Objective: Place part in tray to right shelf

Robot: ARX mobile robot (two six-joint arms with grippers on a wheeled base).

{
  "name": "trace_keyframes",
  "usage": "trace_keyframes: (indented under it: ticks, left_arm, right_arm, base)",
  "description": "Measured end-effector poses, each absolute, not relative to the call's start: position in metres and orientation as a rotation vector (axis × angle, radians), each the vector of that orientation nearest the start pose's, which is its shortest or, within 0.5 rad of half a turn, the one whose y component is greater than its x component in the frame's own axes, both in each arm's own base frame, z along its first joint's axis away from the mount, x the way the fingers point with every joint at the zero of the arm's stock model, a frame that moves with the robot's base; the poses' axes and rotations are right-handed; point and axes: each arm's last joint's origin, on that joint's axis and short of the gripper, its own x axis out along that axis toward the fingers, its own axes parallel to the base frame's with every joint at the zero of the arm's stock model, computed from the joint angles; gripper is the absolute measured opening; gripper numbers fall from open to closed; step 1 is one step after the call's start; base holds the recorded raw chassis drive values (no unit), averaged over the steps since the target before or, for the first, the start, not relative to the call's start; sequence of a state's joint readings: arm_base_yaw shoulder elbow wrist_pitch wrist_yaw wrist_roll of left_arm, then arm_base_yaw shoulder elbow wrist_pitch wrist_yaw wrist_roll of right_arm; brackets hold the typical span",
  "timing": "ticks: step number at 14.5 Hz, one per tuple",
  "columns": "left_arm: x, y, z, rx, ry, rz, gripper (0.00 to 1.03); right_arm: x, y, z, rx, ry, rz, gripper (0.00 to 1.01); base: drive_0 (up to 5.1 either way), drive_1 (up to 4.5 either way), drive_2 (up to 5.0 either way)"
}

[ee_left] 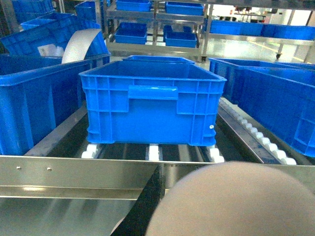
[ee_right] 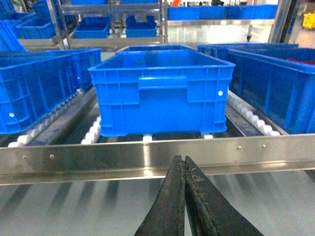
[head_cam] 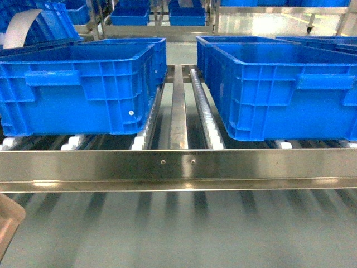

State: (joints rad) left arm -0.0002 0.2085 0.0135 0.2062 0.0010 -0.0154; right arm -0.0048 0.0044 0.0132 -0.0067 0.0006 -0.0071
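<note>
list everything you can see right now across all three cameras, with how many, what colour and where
Big crates: four at the front, blue, on the roller rails; two left, two right; more blue ones stand behind and on far racks.
Front rail: one, shiny steel, two screws at its middle, across the rack in front of the crates.
Roller rails: several, white rollers in steel channels, under and between the crates.
Part: one, beige, held in the left gripper, shows at the bottom of the left wrist view and the bottom left of the head view.
Right gripper: black fingers pressed together, empty, below the front rail.
Left gripper: black finger against the part, at the bottom of the left wrist view.
</note>
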Motion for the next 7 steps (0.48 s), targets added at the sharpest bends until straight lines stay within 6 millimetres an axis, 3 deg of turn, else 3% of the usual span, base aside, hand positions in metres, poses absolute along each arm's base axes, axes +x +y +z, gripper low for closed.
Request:
trace_keyframes:
  ticks: [7]
  left_arm:
    - [0.097, 0.000, 0.166, -0.015, 0.013, 0.000, 0.13]
  right_arm:
    - [0.097, -0.001, 0.167, -0.007, -0.002, -0.006, 0.02]
  base:
    - [0.0, 0.00, 0.0]
